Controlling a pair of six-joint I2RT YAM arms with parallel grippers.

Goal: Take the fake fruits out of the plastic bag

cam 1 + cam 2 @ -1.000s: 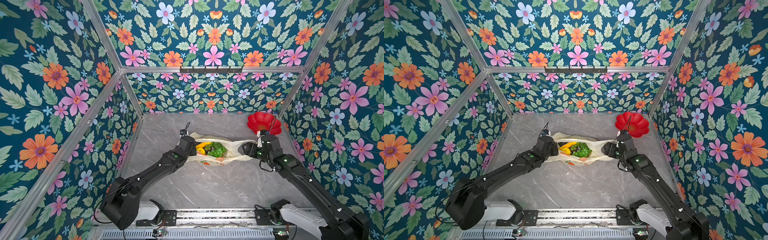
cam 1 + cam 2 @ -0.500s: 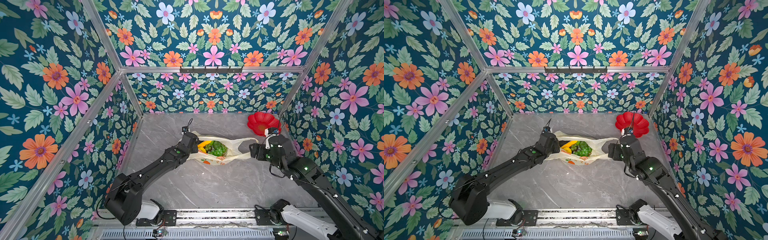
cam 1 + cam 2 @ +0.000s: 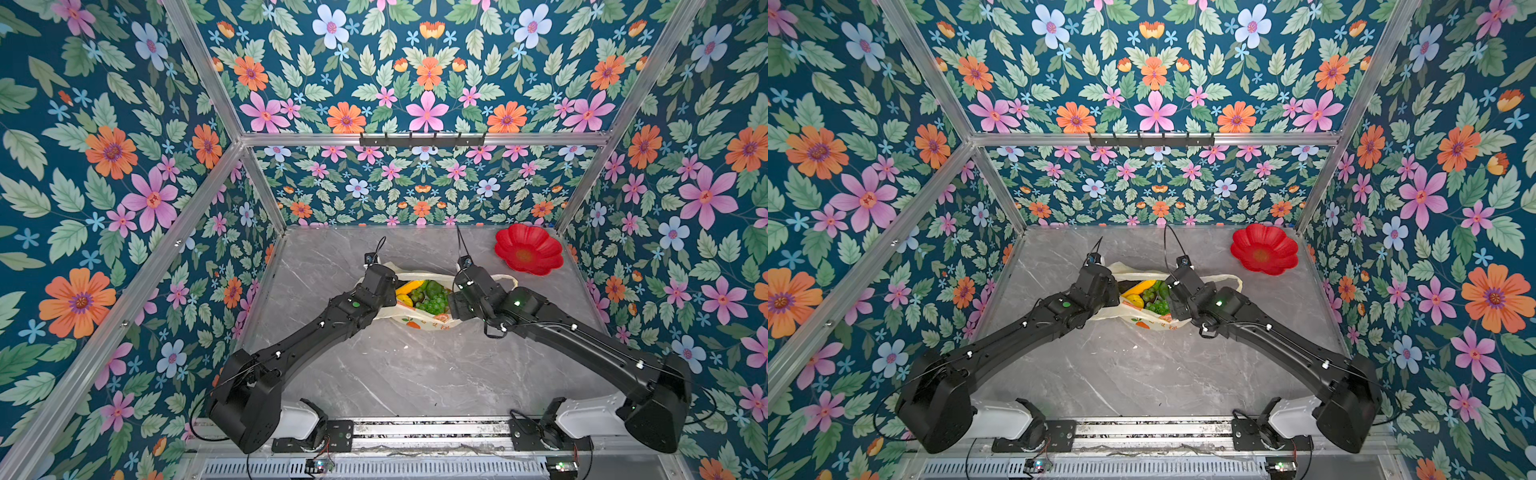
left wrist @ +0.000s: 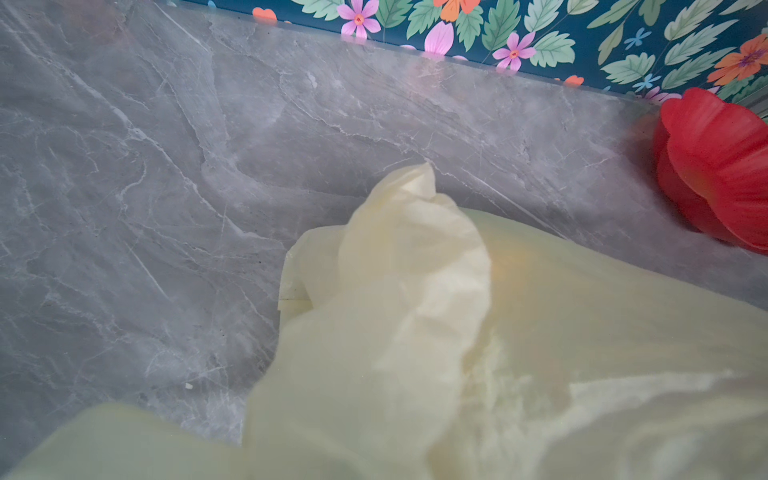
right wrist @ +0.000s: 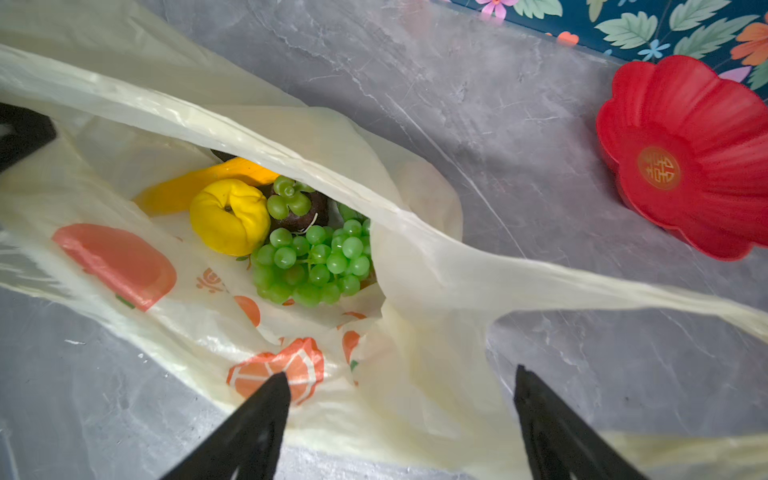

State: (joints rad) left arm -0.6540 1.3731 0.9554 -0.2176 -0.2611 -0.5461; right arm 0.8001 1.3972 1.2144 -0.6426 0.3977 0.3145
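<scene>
Centrally, grey marble table [image 3: 395, 374], floral walls [image 3: 415, 187]; left tool [image 3: 388, 291] pinching plastic bag [image 5: 415, 270], right tool [image 5: 401, 376] wide, empty

Right gripper [image 5: 401, 372], jaws wide, hovers over the plastic bag [image 5: 415, 270] — grapes [image 5: 316, 262], yellow fruit [image 5: 228, 216], perhaps a banana [image 5: 183, 191] inside.
</scene>
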